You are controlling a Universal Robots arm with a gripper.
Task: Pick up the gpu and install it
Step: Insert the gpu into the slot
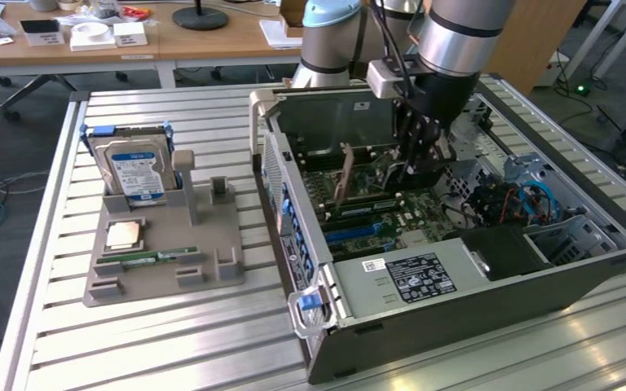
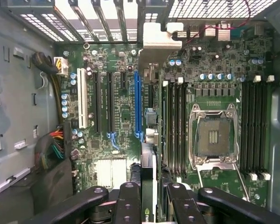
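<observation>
Inside the computer case (image 1: 487, 319), our end effector (image 2: 151, 189) gripping the gpu (image 2: 148, 163) on edge over the green board (image 2: 116, 93).

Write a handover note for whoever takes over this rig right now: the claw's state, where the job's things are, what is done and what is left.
Claw: shut on the gpu, which it grips edge-on.
Where: the arm reaches into the open computer case. The gpu hangs over the motherboard close beside the blue slot, with its silver bracket toward the case's rear slot openings.
Done: the pickup.
Left: seating the card. It looks to be above the board and not yet pressed into a slot.
</observation>
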